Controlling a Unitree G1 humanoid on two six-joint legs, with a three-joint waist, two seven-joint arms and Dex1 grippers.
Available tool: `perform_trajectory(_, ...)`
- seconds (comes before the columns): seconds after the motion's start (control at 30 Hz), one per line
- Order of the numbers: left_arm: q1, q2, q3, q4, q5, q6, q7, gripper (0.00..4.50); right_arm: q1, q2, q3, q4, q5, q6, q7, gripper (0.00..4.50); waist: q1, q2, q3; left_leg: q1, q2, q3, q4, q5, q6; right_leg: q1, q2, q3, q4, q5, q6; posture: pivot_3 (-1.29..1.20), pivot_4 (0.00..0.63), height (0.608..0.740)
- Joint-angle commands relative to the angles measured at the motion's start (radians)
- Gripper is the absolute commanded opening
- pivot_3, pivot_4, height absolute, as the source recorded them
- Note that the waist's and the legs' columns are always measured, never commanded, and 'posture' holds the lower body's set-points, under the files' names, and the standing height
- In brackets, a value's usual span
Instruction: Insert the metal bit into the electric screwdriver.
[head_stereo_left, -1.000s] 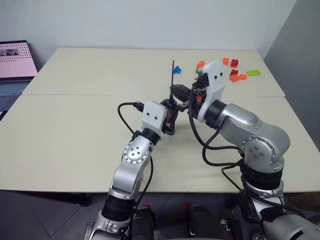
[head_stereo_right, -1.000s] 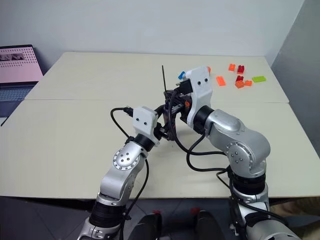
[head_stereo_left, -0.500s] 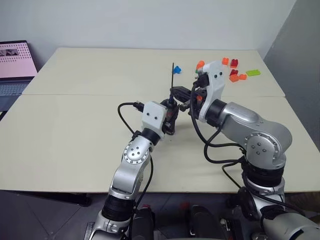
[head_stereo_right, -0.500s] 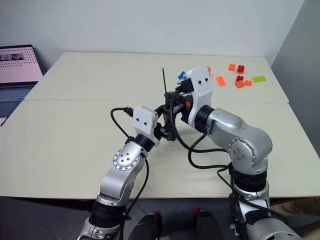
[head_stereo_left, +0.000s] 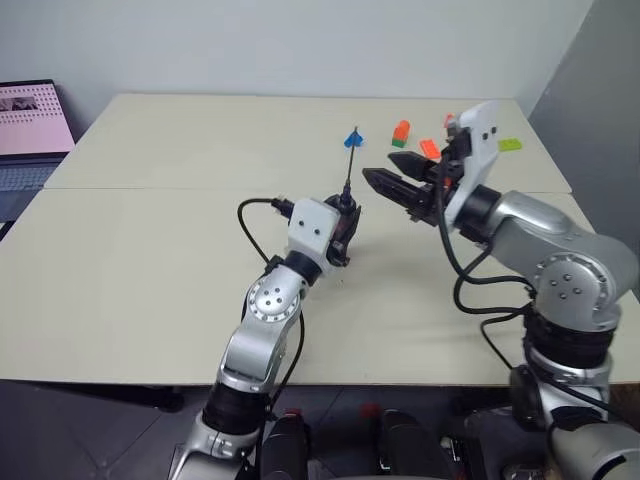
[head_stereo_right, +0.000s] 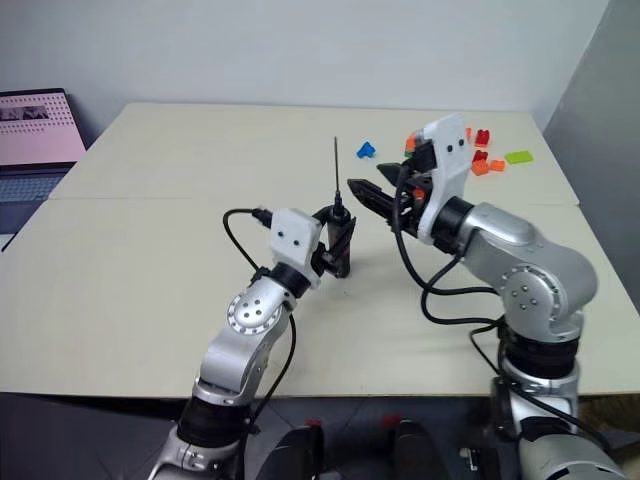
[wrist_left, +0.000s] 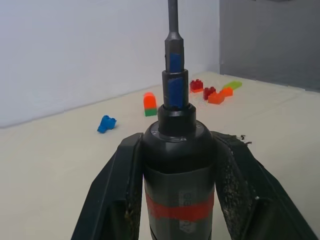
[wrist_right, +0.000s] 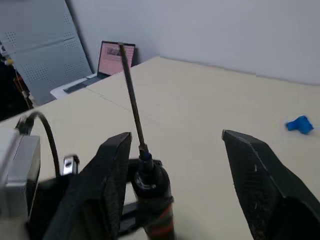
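Clamping the electric screwdriver (wrist_left: 179, 175), the left hand (wrist_left: 179, 200) hides its lower body; right hand (wrist_right: 182, 185) spread, empty.

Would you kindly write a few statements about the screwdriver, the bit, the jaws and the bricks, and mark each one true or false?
1. The left gripper has its jaws shut on the electric screwdriver. True.
2. The metal bit lies flat on the table. False: it stands upright in the screwdriver's tip.
3. The right gripper has open jaws that hold nothing. True.
4. The right gripper's jaws clamp the bit. False: they stand apart from it, to its right.
5. A blue brick lies on the table beyond the bit. True.
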Motion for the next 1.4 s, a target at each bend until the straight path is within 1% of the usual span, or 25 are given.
perform_trajectory(0.03, -0.127, 0.08, -0.019, 0.008, 0.099, 0.03, -0.046, 1.64, 0.015, -0.137, -0.01, -0.033, -0.029, -0.112, 0.141, 2.89, 0.001, 0.0, 0.0, 0.0, 0.0, 0.0, 0.0, 0.0, 0.0, 0.0, 0.0, 0.0, -0.001, 0.0, 0.0, 0.0, 0.15, 0.74)
perform_trajectory(0.1, -0.209, 0.167, -0.069, 0.073, 0.132, 0.03, -0.161, 1.64, 0.061, -0.286, 0.006, -0.045, -0.068, -0.194, 0.284, 2.89, 0.002, 0.0, 0.001, -0.002, 0.0, 0.0, 0.0, 0.0, 0.0, 0.0, 0.0, 0.0, -0.002, 0.0, 0.0, 0.0, 0.15, 0.74)
perform_trajectory(0.17, -0.288, 0.285, -0.155, 0.16, 0.184, -0.038, -0.329, 1.64, 0.115, -0.421, -0.013, -0.054, -0.075, -0.259, 0.427, 2.89, 0.005, -0.001, 0.001, -0.004, 0.0, 0.0, 0.0, 0.0, 0.0, -0.001, 0.0, -0.001, -0.004, 0.0, 0.0, 0.0, 0.15, 0.74)
perform_trajectory(0.2, -0.329, 0.326, -0.191, 0.215, 0.209, -0.09, -0.386, 1.64, 0.137, -0.468, -0.022, -0.062, -0.064, -0.276, 0.483, 2.89, 0.005, -0.001, 0.002, -0.005, -0.001, 0.0, 0.0, 0.0, 0.0, -0.001, 0.0, -0.002, -0.005, 0.0, 0.0, 0.0, 0.15, 0.74)
perform_trajectory(0.27, -0.382, 0.359, -0.227, 0.293, 0.226, -0.154, -0.443, 1.64, 0.164, -0.522, -0.024, -0.07, -0.051, -0.306, 0.545, 2.89, 0.001, 0.0, 0.002, -0.005, 0.0, 0.001, 0.0, 0.0, 0.0, -0.001, -0.001, -0.001, -0.007, 0.0, 0.0, 0.0, 0.15, 0.74)
perform_trajectory(0.33, -0.436, 0.358, -0.272, 0.389, 0.237, -0.225, -0.519, 1.64, 0.195, -0.566, -0.003, -0.083, -0.065, -0.335, 0.59, 2.89, -0.003, 0.0, 0.003, -0.005, 0.0, 0.002, 0.0, 0.0, 0.0, -0.001, -0.001, 0.0, -0.007, 0.0, 0.0, 0.0, 0.15, 0.74)
perform_trajectory(0.43, -0.481, 0.325, -0.322, 0.51, 0.25, -0.293, -0.606, 1.64, 0.232, -0.593, 0.025, -0.087, -0.097, -0.365, 0.614, 2.89, 0.002, -0.001, 0.004, -0.007, 0.0, 0.002, 0.0, 0.0, 0.0, -0.002, -0.002, -0.002, -0.007, 0.0, 0.001, 0.0, 0.15, 0.74)
perform_trajectory(0.5, -0.497, 0.273, -0.33, 0.582, 0.239, -0.299, -0.639, 1.64, 0.261, -0.608, 0.043, -0.084, -0.125, -0.38, 0.62, 2.89, 0.002, -0.001, 0.004, -0.007, -0.001, 0.002, 0.001, 0.0, 0.0, -0.002, -0.002, -0.002, -0.007, -0.001, 0.001, 0.0, 0.15, 0.74)
perform_trajectory(0.67, -0.513, 0.214, -0.347, 0.69, 0.262, -0.351, -0.697, 1.64, 0.305, -0.622, 0.046, -0.095, -0.145, -0.394, 0.63, 2.89, 0.004, -0.001, 0.004, -0.008, -0.002, 0.002, 0.002, 0.0, 0.0, -0.001, -0.003, -0.002, -0.007, -0.001, 0.003, 0.0, 0.15, 0.74)
perform_trajectory(0.73, -0.51, 0.204, -0.351, 0.712, 0.27, -0.369, -0.727, 2.34, 0.309, -0.621, 0.045, -0.096, -0.146, -0.392, 0.621, 2.89, 0.003, -0.001, 0.004, -0.008, -0.002, 0.002, 0.002, 0.0, 0.0, -0.001, -0.003, -0.002, -0.007, -0.001, 0.003, 0.0, 0.15, 0.74)
perform_trajectory(0.77, -0.509, 0.201, -0.351, 0.719, 0.274, -0.376, -0.739, 2.49, 0.309, -0.62, 0.045, -0.096, -0.147, -0.391, 0.618, 2.89, 0.003, -0.001, 0.004, -0.008, -0.002, 0.002, 0.002, 0.0, 0.0, -0.001, -0.003, -0.002, -0.006, -0.001, 0.003, 0.0, 0.15, 0.74)
perform_trajectory(0.8, -0.508, 0.198, -0.349, 0.724, 0.276, -0.381, -0.749, 2.76, 0.311, -0.62, 0.044, -0.096, -0.149, -0.391, 0.616, 2.89, 0.002, -0.001, 0.004, -0.008, -0.002, 0.002, 0.002, 0.0, 0.0, -0.002, -0.003, -0.002, -0.006, -0.001, 0.003, 0.0, 0.15, 0.74)
perform_trajectory(0.97, -0.507, 0.179, -0.325, 0.737, 0.268, -0.377, -0.771, 3.78, 0.312, -0.618, 0.042, -0.092, -0.158, -0.391, 0.611, 2.89, 0.002, -0.001, 0.004, -0.007, -0.001, 0.001, 0.003, 0.0, 0.0, -0.001, -0.003, -0.002, -0.004, -0.001, 0.003, 0.0, 0.15, 0.74)
perform_trajectory(1.07, -0.513, 0.167, -0.271, 0.713, 0.225, -0.323, -0.78, 4.49, 0.308, -0.619, 0.04, -0.082, -0.163, -0.394, 0.614, 2.89, 0.002, -0.001, 0.004, -0.007, -0.001, 0.001, 0.004, 0.0, 0.0, -0.001, -0.003, -0.002, -0.003, -0.001, 0.003, 0.0, 0.15, 0.74)
perform_trajectory(1.2, -0.523, 0.193, -0.164, 0.649, 0.152, -0.205, -0.778, 4.49, 0.312, -0.624, 0.036, -0.061, -0.177, -0.405, 0.621, 2.89, -0.001, -0.001, 0.004, -0.007, -0.001, 0.001, 0.005, 0.0, 0.0, -0.001, -0.003, -0.002, -0.002, -0.001, 0.003, 0.0, 0.15, 0.74)
perform_trajectory(1.3, -0.496, 0.266, -0.037, 0.515, 0.023, -0.04, -0.856, 4.49, 0.337, -0.624, 0.025, -0.045, -0.183, -0.416, 0.625, 2.89, -0.003, -0.001, 0.004, -0.006, -0.001, 0.001, 0.005, 0.0, 0.0, -0.002, -0.003, -0.002, -0.001, -0.001, 0.003, 0.0, 0.15, 0.74)
perform_trajectory(1.37, -0.466, 0.326, 0.018, 0.415, -0.037, 0.092, -0.897, 4.49, 0.356, -0.621, 0.017, -0.039, -0.183, -0.43, 0.631, 2.89, -0.005, -0.001, 0.004, -0.006, 0.0, 0.001, 0.005, 0.0, 0.0, -0.002, -0.002, -0.002, 0.0, -0.001, 0.003, 0.0, 0.15, 0.74)
perform_trajectory(1.4, -0.44, 0.357, 0.044, 0.36, -0.069, 0.116, -0.916, 4.49, 0.367, -0.621, 0.011, -0.037, -0.181, -0.437, 0.636, 2.89, -0.005, -0.001, 0.004, -0.006, 0.0, 0.001, 0.004, 0.0, 0.0, -0.002, -0.002, -0.002, 0.0, -0.001, 0.003, 0.0, 0.15, 0.74)
